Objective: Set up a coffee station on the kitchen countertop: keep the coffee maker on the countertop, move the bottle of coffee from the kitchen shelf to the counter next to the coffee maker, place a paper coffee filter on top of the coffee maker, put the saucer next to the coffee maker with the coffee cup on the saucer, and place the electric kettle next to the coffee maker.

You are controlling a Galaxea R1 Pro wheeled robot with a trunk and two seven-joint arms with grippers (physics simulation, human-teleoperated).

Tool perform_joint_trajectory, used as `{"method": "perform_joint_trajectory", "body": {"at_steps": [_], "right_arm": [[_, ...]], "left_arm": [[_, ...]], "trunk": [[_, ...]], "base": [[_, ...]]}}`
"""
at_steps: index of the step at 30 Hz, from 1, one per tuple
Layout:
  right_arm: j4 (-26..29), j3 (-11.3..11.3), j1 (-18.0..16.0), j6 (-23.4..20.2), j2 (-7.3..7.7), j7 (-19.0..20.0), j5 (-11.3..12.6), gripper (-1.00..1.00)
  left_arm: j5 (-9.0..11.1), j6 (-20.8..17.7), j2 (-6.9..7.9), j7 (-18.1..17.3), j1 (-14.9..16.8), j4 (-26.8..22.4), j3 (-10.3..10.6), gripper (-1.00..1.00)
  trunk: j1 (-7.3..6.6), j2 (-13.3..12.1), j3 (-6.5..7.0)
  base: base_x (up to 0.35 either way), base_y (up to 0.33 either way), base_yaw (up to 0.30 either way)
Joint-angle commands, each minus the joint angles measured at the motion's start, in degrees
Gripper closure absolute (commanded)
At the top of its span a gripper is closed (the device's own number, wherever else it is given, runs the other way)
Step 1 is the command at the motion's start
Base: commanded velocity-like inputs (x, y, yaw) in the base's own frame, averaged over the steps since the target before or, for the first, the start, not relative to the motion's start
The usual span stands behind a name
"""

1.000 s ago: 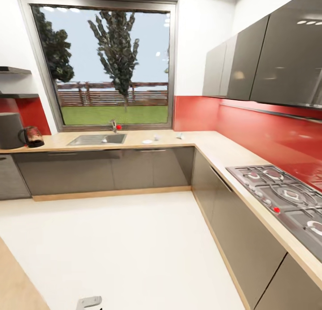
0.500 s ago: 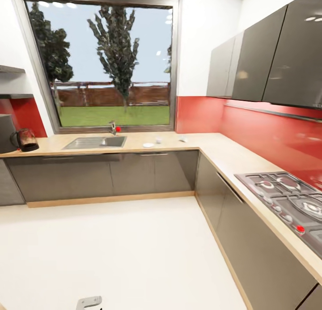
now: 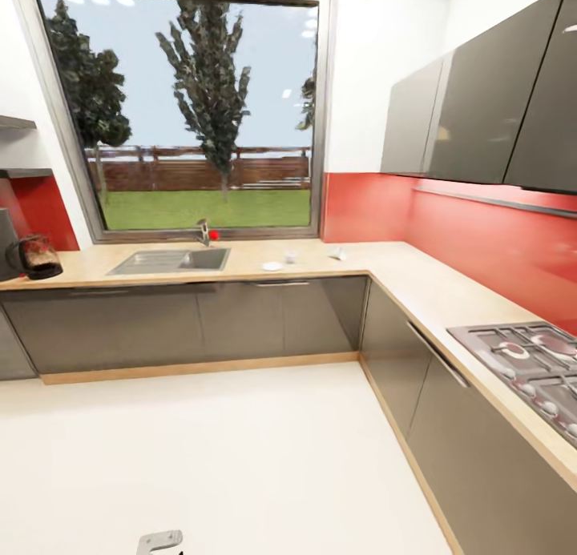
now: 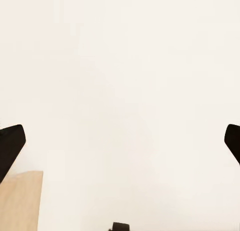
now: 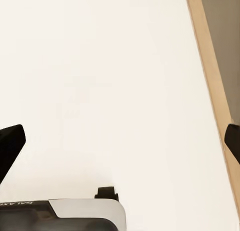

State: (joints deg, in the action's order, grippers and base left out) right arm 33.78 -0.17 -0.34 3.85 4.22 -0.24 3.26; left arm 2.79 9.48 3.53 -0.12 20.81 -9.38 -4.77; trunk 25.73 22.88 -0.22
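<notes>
Electric kettle (image 3: 32,256): one; saucer (image 3: 272,266): one.

At the left edge of the head view, the electric kettle (image 3: 32,257) is wholly in frame, and the dark block (image 3: 6,243) behind it shows as a mere sliver. At the right edge the gas hob (image 3: 530,364) runs out of frame. Mid-frame on the countertop (image 3: 248,259), the saucer (image 3: 272,266), a small white cup-like thing (image 3: 290,256) and a pale scrap (image 3: 338,253) are too small to identify surely. In both wrist views, each fingertip (image 4: 10,148) (image 5: 10,150) is clipped by the edges.
</notes>
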Motion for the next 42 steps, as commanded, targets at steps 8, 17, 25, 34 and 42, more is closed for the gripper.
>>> {"method": "perform_joint_trajectory", "body": {"at_steps": [8,17,25,34,42], "right_arm": [[-0.03,0.07,-0.01,0.19,0.00,-0.02,0.34,-1.00],[-0.04,0.17,-0.01,0.16,0.00,-0.02,0.34,-1.00],[-0.03,0.17,-0.01,0.19,0.00,-0.02,0.34,-1.00],[-0.03,0.17,-0.01,0.19,0.00,-0.02,0.34,-1.00],[-0.03,0.17,-0.01,0.18,0.00,-0.02,0.34,-1.00]], "left_arm": [[0.29,0.13,-0.01,-0.05,0.02,0.07,-0.16,-1.00],[0.29,0.19,-0.01,-0.05,0.02,0.07,-0.16,-1.00],[0.29,0.19,-0.01,-0.05,0.02,0.07,-0.16,-1.00],[0.29,0.19,-0.01,-0.05,0.02,0.07,-0.16,-1.00],[0.29,0.19,-0.01,-0.05,0.02,0.07,-0.08,-1.00]], "trunk": [[0.05,0.03,-0.02],[0.05,0.03,-0.02],[0.05,0.03,-0.02],[0.05,0.03,-0.02],[0.05,0.03,-0.02]], "base": [[0.337,0.154,0.000],[0.337,0.154,0.000],[0.337,0.154,0.000],[0.337,0.154,0.000],[0.337,0.153,0.000]]}}
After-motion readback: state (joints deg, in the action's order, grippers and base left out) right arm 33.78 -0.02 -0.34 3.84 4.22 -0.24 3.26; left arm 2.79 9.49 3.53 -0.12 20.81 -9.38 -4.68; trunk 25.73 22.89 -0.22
